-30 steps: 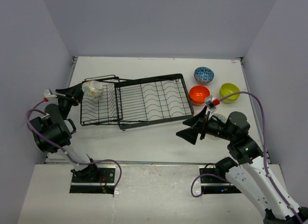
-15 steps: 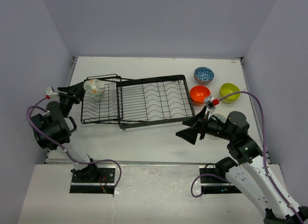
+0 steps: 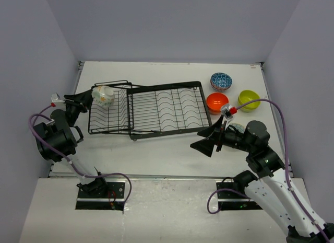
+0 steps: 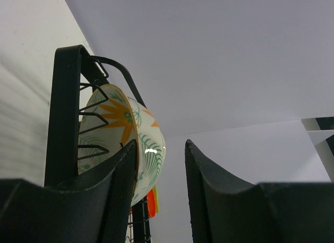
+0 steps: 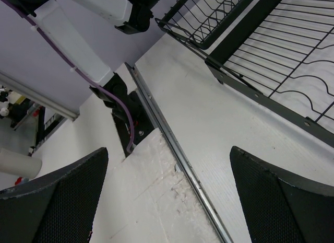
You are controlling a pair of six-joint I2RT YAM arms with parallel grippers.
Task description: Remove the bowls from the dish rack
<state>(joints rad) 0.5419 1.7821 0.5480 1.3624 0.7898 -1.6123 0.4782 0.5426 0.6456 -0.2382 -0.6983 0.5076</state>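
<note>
The black wire dish rack (image 3: 167, 110) lies across the middle of the table. A cream bowl with floral marks (image 3: 103, 96) stands on edge in its left basket section. My left gripper (image 3: 83, 99) is at that bowl from the left. In the left wrist view the bowl (image 4: 120, 117) bulges into the gap of the left gripper (image 4: 160, 143): one finger lies against its rim, the other stands clear of it. My right gripper (image 3: 201, 139) hovers wide open and empty off the rack's front right corner. The right gripper (image 5: 168, 150) looks down on the table edge and the rack (image 5: 292, 70).
Three bowls sit on the table right of the rack: blue patterned (image 3: 221, 81), orange (image 3: 216, 103) and lime green (image 3: 249, 100). The left wall stands close behind my left arm. The table's metal front edge (image 5: 172, 143) runs below the right gripper.
My left gripper has crept toward the cream bowl and its jaws have narrowed. The bowl and the rack shifted slightly to the right. The right arm has not moved.
</note>
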